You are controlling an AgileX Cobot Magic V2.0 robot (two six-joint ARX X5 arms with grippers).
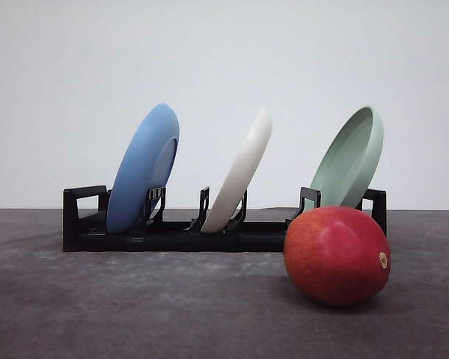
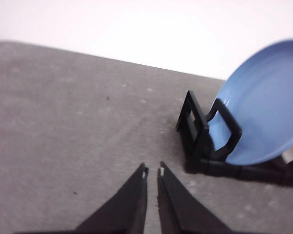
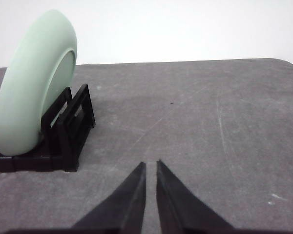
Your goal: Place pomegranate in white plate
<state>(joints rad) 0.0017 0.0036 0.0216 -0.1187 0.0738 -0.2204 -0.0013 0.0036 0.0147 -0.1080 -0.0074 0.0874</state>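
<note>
Resting on the grey surface [image 1: 135,314], a black rack [image 1: 172,235] holds blue plate [image 1: 144,168], white plate [image 1: 241,172] and green plate [image 1: 349,158] tilted on edge, pomegranate [image 1: 337,256] in front of the green one, left gripper [image 2: 153,171] and right gripper [image 3: 151,165] jaws nearly closed, empty.

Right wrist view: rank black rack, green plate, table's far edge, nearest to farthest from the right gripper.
1. Black rack: its end frame, closest to right gripper.
2. Pale green plate: standing in the rack, behind that frame.
3. Table's far edge: beyond both.
</note>
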